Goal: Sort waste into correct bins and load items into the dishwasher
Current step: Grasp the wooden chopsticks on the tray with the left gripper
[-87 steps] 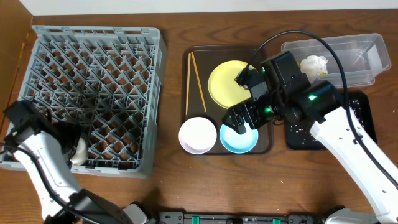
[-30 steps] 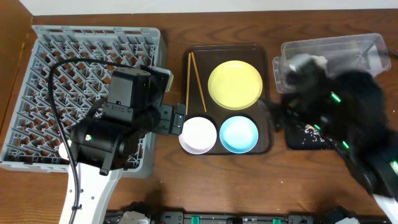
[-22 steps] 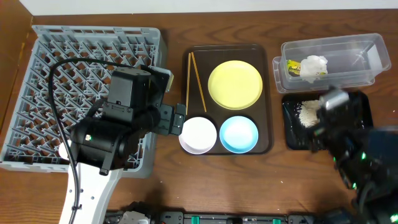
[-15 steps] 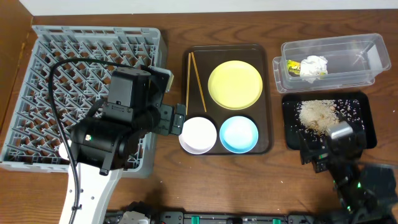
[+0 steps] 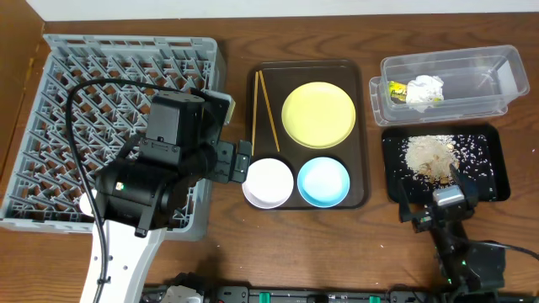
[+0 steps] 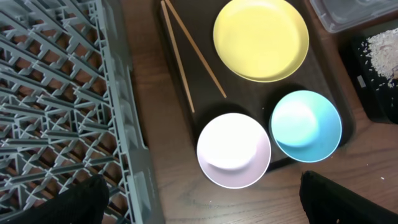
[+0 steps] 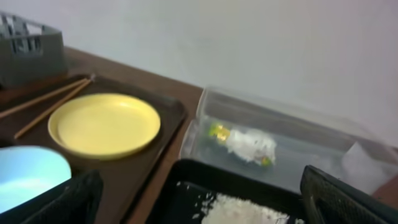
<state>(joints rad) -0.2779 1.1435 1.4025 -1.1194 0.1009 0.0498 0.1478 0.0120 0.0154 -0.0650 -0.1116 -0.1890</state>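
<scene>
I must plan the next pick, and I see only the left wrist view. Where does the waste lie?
Observer: The wrapper and the tissue both lie inside the clear tub, in its left half.
Operator: And the black tray? I see only its corner.
Observer: The black tray holds a beige crumb heap toward its left side, with loose crumbs around it.
Operator: Where is the right end effector?
Observer: The right end effector is open and empty, at the tray's edge on the robot's side.
</scene>
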